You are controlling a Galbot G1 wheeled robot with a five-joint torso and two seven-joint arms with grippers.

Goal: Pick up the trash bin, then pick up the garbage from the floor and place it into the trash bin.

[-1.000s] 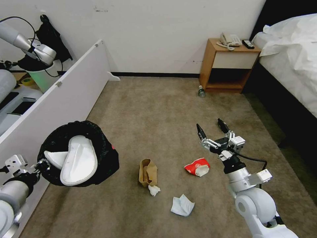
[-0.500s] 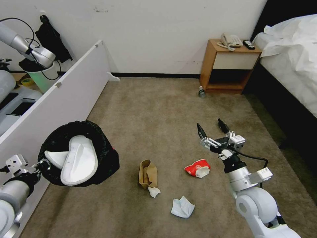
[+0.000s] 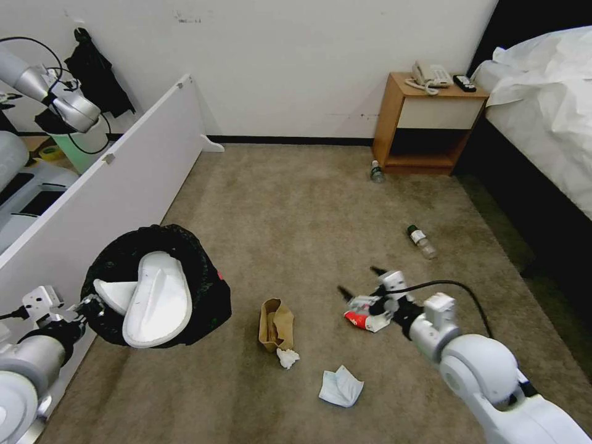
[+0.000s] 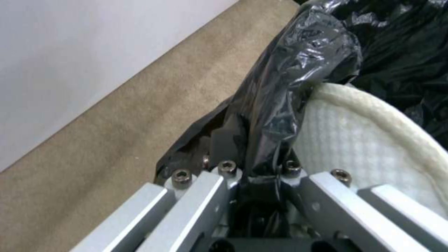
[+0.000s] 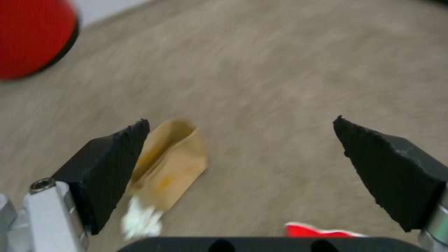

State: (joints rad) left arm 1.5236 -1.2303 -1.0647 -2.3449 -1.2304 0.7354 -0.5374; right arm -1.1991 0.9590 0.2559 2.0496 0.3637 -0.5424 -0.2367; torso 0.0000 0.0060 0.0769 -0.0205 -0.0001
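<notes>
My left gripper (image 3: 89, 306) is shut on the rim of the trash bin (image 3: 203, 308) and holds it off the floor at the lower left. Its black bag (image 4: 299, 70) is pinched between the fingers. Two white slippers (image 3: 157, 299) lie inside it, one seen close up as a slipper (image 4: 364, 140). My right gripper (image 3: 359, 280) hangs open, low over the red-white wrapper (image 3: 364, 320), touching nothing. Between its fingers (image 5: 112, 157) I see the brown paper bag (image 5: 170, 164), white crumpled paper (image 5: 140, 220) and the wrapper's edge (image 5: 322, 231). The bin's red wall (image 5: 33, 35) shows farther off.
The carpet also holds the brown bag (image 3: 276, 324), a white tissue (image 3: 340, 385), a bottle (image 3: 422, 240) and another bottle (image 3: 375, 171) by the nightstand (image 3: 425, 123). A white board (image 3: 123, 172) runs along the left. The bed (image 3: 542, 111) is at right. A pale green bucket (image 3: 80, 148) stands behind the board.
My right gripper has dropped and pulled back toward me, down over the red-white wrapper, uncovering a bottle behind it. The held bin has shifted slightly right.
</notes>
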